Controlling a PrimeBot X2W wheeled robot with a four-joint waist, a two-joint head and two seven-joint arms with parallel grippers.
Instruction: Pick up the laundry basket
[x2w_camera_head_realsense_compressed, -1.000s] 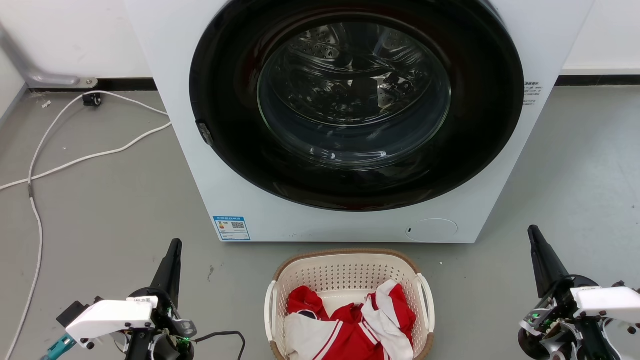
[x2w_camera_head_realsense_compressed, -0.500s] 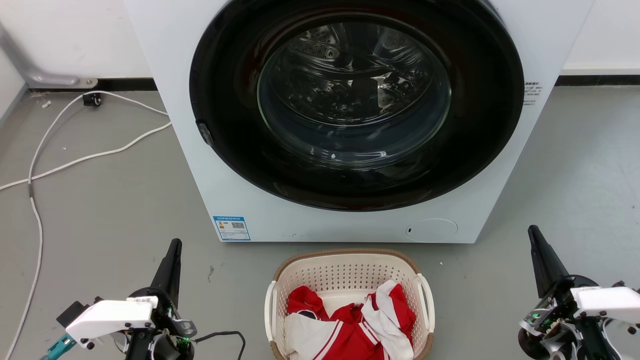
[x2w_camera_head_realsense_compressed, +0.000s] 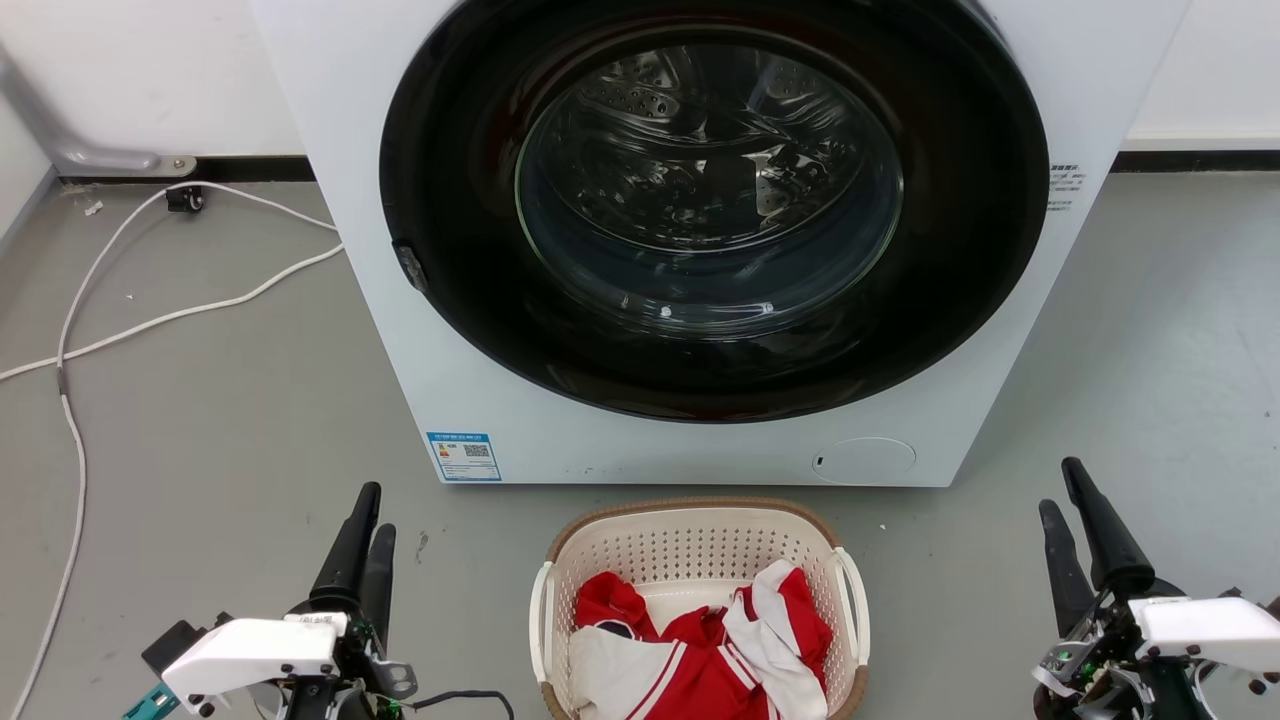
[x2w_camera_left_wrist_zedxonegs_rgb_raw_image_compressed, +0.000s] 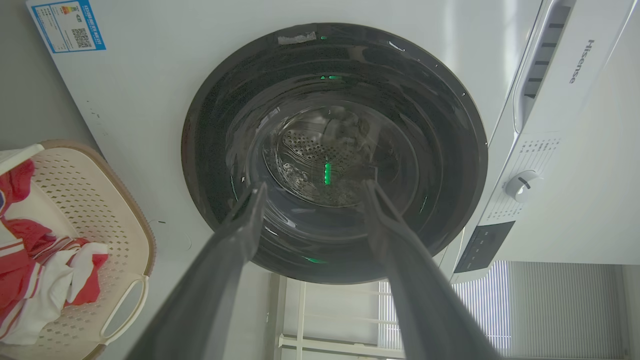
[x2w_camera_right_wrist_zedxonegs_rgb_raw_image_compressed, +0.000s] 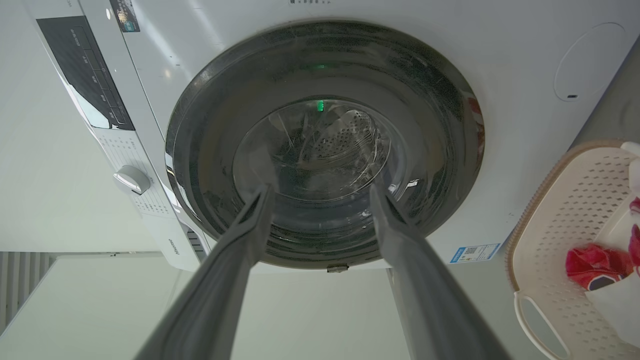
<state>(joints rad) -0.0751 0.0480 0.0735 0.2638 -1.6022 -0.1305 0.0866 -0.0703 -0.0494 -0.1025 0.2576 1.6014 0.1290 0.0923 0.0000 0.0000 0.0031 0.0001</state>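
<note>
The laundry basket (x2w_camera_head_realsense_compressed: 690, 545), cream-white and perforated with a brown rim and white side handles, sits on the floor just in front of the washing machine. Red and white clothes (x2w_camera_head_realsense_compressed: 700, 645) lie inside it. The basket (x2w_camera_left_wrist_zedxonegs_rgb_raw_image_compressed: 90, 200) also shows at the left of the left wrist view and, as the basket (x2w_camera_right_wrist_zedxonegs_rgb_raw_image_compressed: 565, 230), at the right of the right wrist view. My left gripper (x2w_camera_head_realsense_compressed: 370, 510) stands open to the basket's left, well apart from it. On the far right my right gripper (x2w_camera_head_realsense_compressed: 1062, 485) is open too, with nothing between its fingers.
A white washing machine (x2w_camera_head_realsense_compressed: 480, 400) with a closed round dark door (x2w_camera_head_realsense_compressed: 710, 210) stands close behind the basket. White cables (x2w_camera_head_realsense_compressed: 150, 320) run across the grey floor at the left. Bare floor lies on both sides of the basket.
Both grippers have opened and shifted slightly, so two separate fingers of each now show in the head view. The basket and clothes have not moved.
</note>
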